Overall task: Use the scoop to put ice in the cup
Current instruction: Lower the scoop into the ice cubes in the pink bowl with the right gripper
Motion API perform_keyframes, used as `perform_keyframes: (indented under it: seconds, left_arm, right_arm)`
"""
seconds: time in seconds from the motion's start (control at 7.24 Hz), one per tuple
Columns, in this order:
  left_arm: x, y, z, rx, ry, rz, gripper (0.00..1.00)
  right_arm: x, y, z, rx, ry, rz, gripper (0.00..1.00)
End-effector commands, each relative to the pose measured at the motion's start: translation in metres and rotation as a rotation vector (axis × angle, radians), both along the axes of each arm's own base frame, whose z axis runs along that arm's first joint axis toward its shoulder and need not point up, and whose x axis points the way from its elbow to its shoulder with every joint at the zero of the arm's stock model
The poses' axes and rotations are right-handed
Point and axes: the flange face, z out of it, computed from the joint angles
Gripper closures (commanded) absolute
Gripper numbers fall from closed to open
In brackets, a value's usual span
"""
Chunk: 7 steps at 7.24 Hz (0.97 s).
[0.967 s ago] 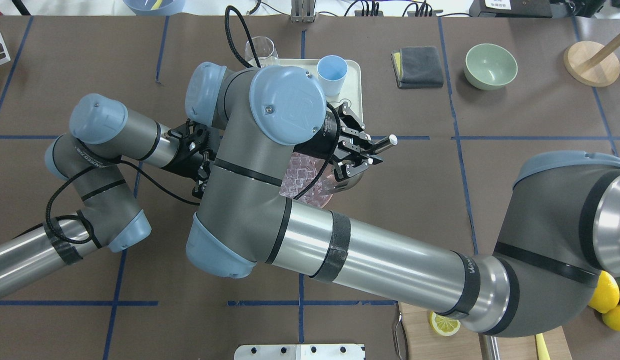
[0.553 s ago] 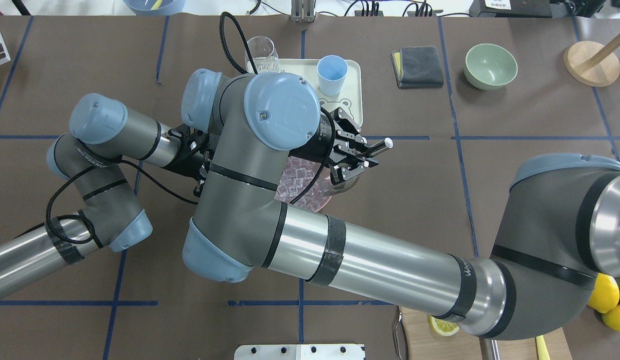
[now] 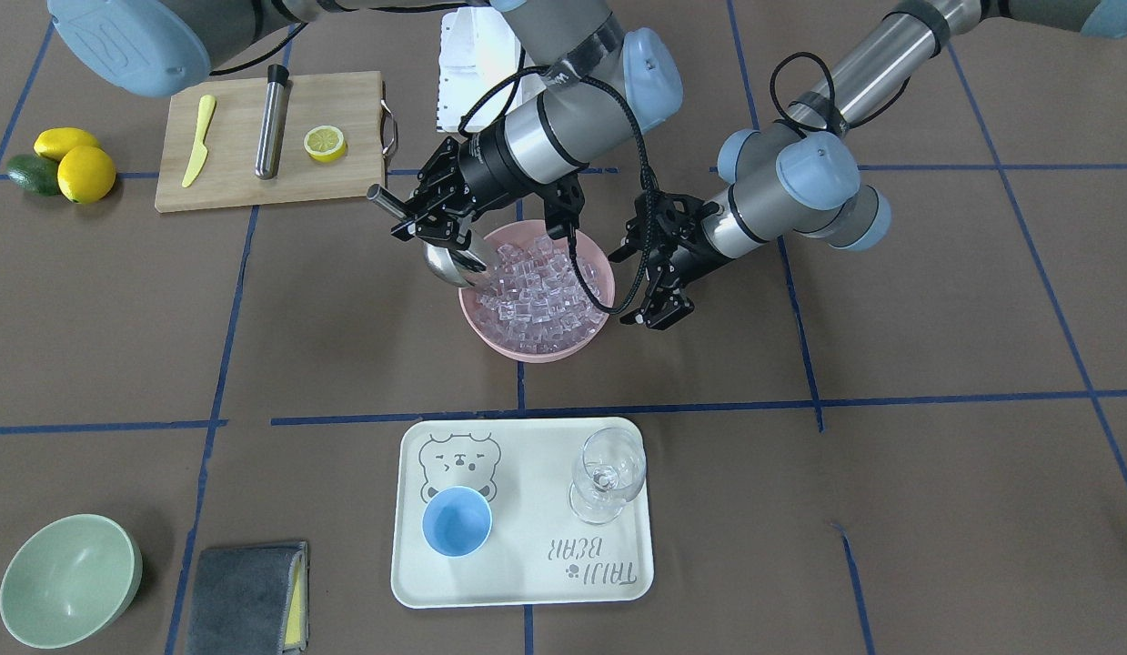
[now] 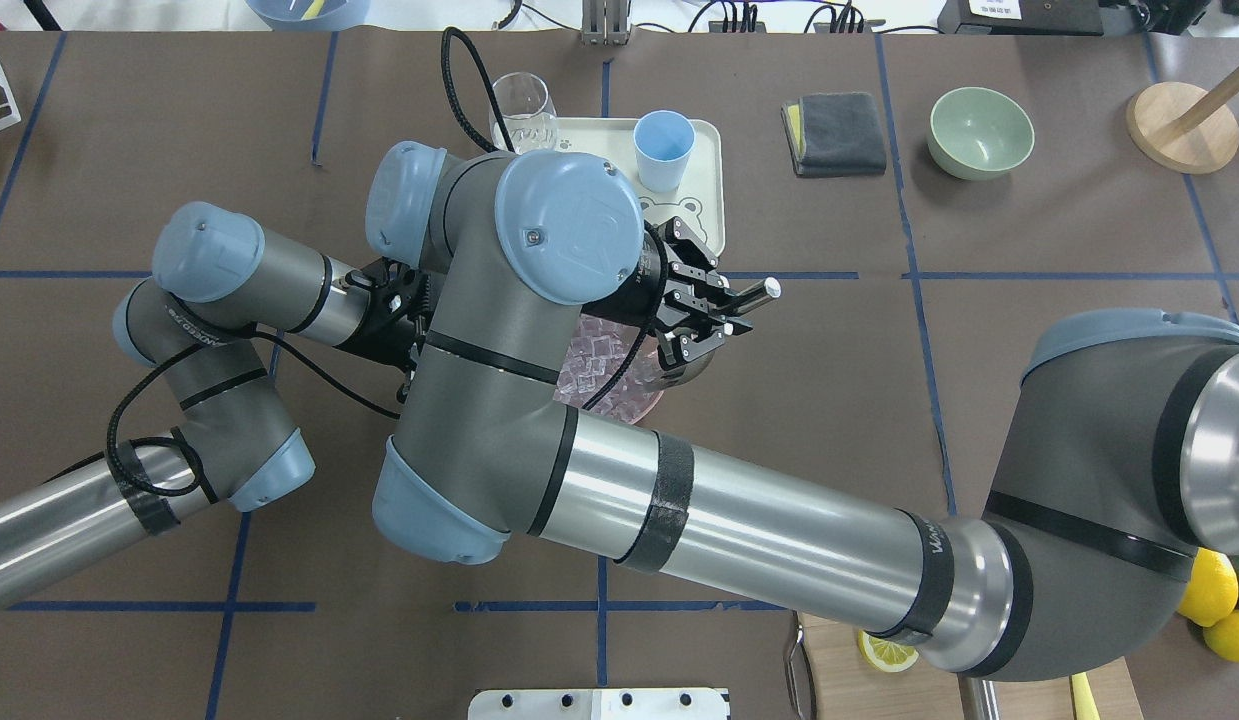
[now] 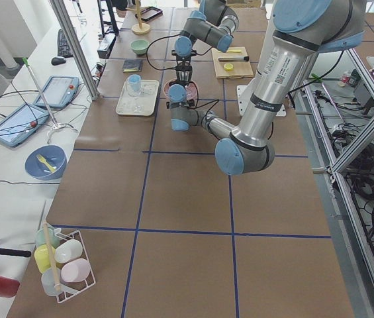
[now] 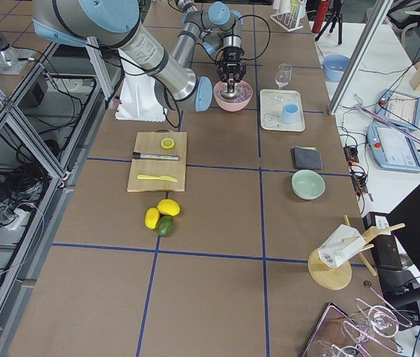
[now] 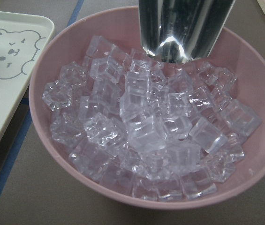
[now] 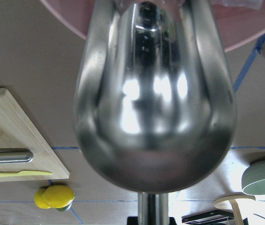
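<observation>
My right gripper [image 3: 424,221] is shut on the thin handle of the steel scoop [image 3: 447,259]. The scoop's trough tilts down over the rim of the pink bowl [image 3: 527,353], its mouth at the edge of the ice [image 3: 540,291]. In the left wrist view the scoop [image 7: 184,28] touches the far side of the ice [image 7: 146,126]. The right wrist view shows the trough's inside [image 8: 153,108]; it is empty. My left gripper [image 3: 656,284] is open and empty beside the bowl. The light-blue cup [image 3: 457,520] stands empty on the white tray [image 3: 527,582].
A clear wine glass [image 3: 607,473] stands on the tray beside the cup. A wooden board [image 3: 236,182] carries a yellow knife, a steel cylinder and a lemon half. A pale green bowl [image 3: 67,578] and a grey cloth [image 3: 245,596] lie near the front-facing view's lower left.
My right gripper has shifted a little toward the bowl with the scoop, bringing the trough closer in over the ice. My left arm has shifted slightly toward the bowl.
</observation>
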Motion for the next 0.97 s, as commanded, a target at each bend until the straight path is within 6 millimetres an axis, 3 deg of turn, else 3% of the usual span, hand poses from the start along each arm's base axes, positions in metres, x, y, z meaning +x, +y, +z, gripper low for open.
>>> perform_keyframes:
  seconds: [0.0, 0.41, 0.83]
  left_arm:
    - [0.004, 0.004, -0.002, -0.001, 0.011, 0.007, 0.0]
    - [0.003, 0.003, -0.002, 0.0, 0.012, 0.005, 0.0]
    - [0.003, 0.003, -0.001, -0.001, 0.011, 0.005, 0.0]
  right_arm:
    - [-0.01, 0.002, 0.002, 0.003, -0.017, -0.005, 1.0]
    - [-0.033, 0.007, 0.015, 0.019, -0.053, -0.014, 1.0]
    - [-0.041, 0.002, 0.031, 0.051, -0.123, -0.002, 1.0]
